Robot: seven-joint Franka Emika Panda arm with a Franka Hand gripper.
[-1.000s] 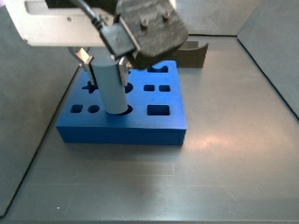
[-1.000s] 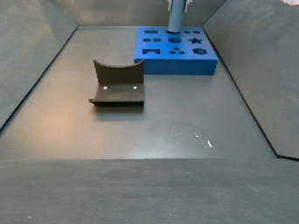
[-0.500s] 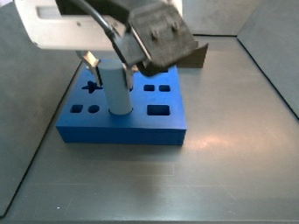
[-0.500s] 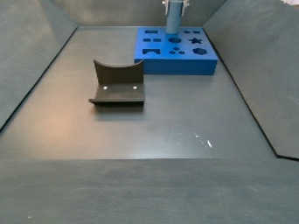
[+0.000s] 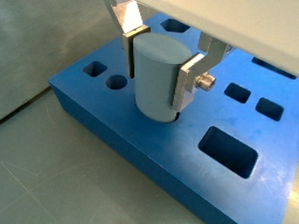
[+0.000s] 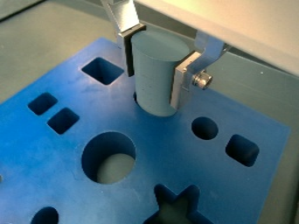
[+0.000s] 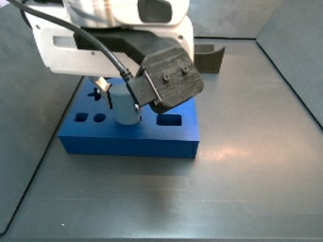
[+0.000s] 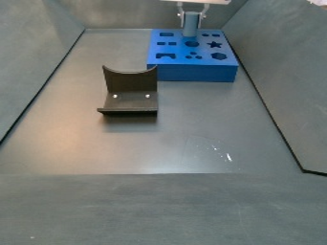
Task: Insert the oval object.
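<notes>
The oval object (image 5: 156, 92), a smooth pale grey-blue peg, stands upright with its lower end inside a hole of the flat blue block (image 5: 122, 144). My gripper (image 5: 160, 68) is shut on it, one silver finger (image 5: 187, 80) flat against each side of its upper part. Both wrist views show this; the peg (image 6: 153, 83) enters the block (image 6: 70, 171) at the hole's rim. In a side view the peg (image 7: 127, 113) shows only as a short stub under the gripper (image 7: 127, 95) above the block (image 7: 132, 144). In a side view the peg (image 8: 189, 24) stands at the block's (image 8: 192, 69) far edge.
A dark olive-brown block with a curved notch (image 8: 128, 93) lies on the grey floor apart from the blue block; it also shows behind the arm (image 7: 210, 59). The blue block has several other shaped holes (image 6: 111, 157). Grey walls enclose the floor.
My gripper has moved down with the peg in it. The peg has sunk deeper into the blue block's hole, so less of it stands above the block.
</notes>
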